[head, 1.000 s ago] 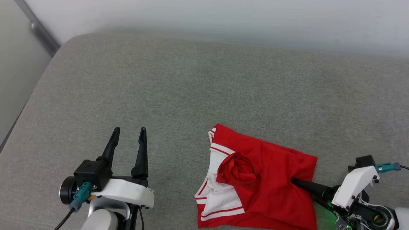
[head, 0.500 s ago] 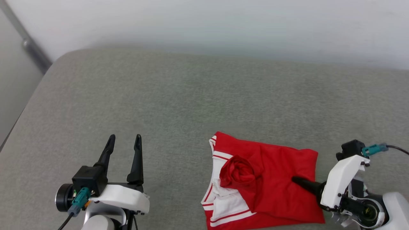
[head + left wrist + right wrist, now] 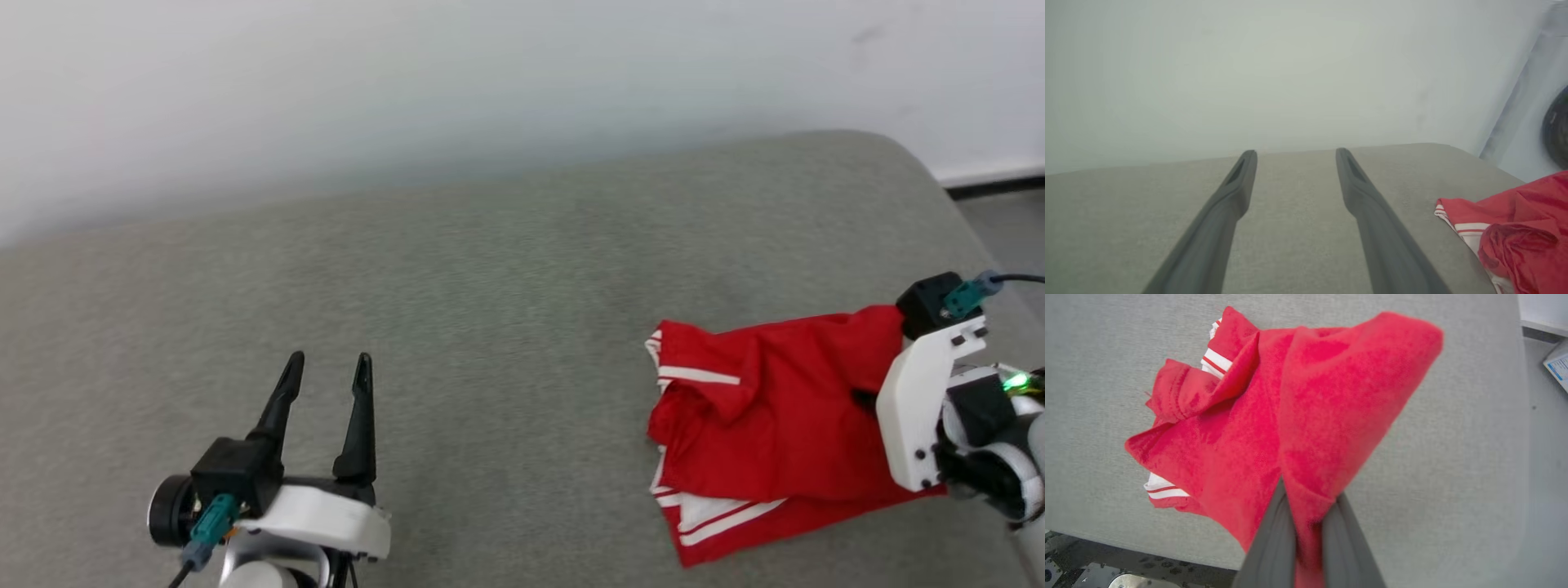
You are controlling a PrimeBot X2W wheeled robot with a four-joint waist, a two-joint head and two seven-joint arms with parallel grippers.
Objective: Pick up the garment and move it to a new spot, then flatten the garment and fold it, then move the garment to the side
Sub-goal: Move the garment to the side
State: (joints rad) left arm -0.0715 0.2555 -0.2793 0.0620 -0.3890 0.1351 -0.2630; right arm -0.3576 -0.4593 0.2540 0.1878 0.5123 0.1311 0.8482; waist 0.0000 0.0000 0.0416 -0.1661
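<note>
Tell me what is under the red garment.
Grey cushion surrounds the garment, pinched by the right gripper, jaws shut. Anything beneath the fabric is covered.

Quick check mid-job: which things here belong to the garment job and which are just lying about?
Job: garment; right gripper, jaws shut on its red fabric; grey padded surface under it.
Bystanders: left gripper, open and empty; white wall; pale labelled item beyond the surface's edge.

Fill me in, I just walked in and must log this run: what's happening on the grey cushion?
The robot's right gripper is shut on a bunch of the red garment, holding that part up while the rest lies on the grey cushion. The left gripper hovers open and empty off to the side.
</note>
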